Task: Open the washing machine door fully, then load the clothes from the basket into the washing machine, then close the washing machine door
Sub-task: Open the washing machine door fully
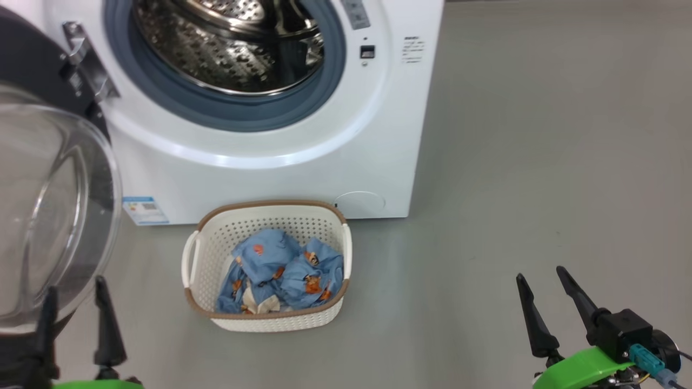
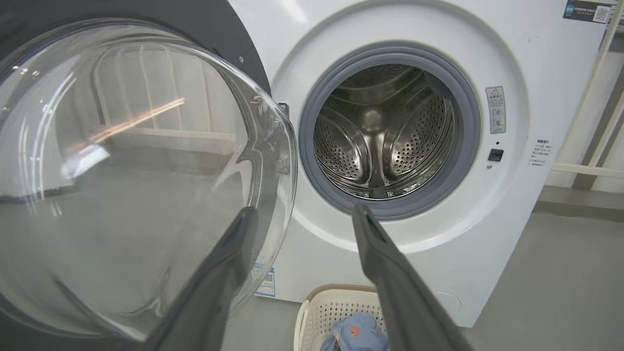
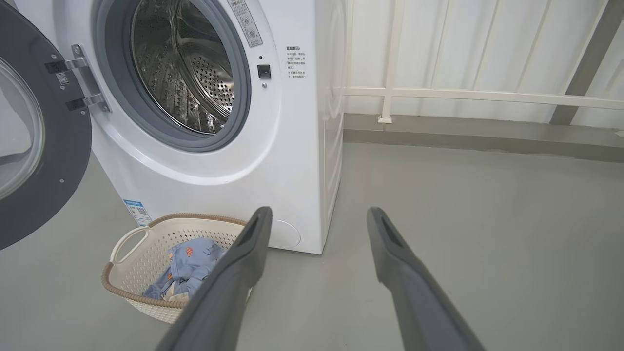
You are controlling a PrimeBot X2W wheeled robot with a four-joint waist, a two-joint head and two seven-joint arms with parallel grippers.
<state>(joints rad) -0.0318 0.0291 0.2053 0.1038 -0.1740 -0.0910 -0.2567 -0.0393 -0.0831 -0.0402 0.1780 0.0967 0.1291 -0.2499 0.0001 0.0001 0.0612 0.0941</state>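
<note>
Left claw (image 1: 75, 289), right claw (image 1: 540, 273) spread; grey floor (image 1: 513, 162), white wall (image 3: 463, 48).

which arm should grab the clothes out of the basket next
Probably left. In the head view the open left gripper sits closer to the basket holding the clothes than the open right gripper, though the washing machine door hangs right beside it.
</note>
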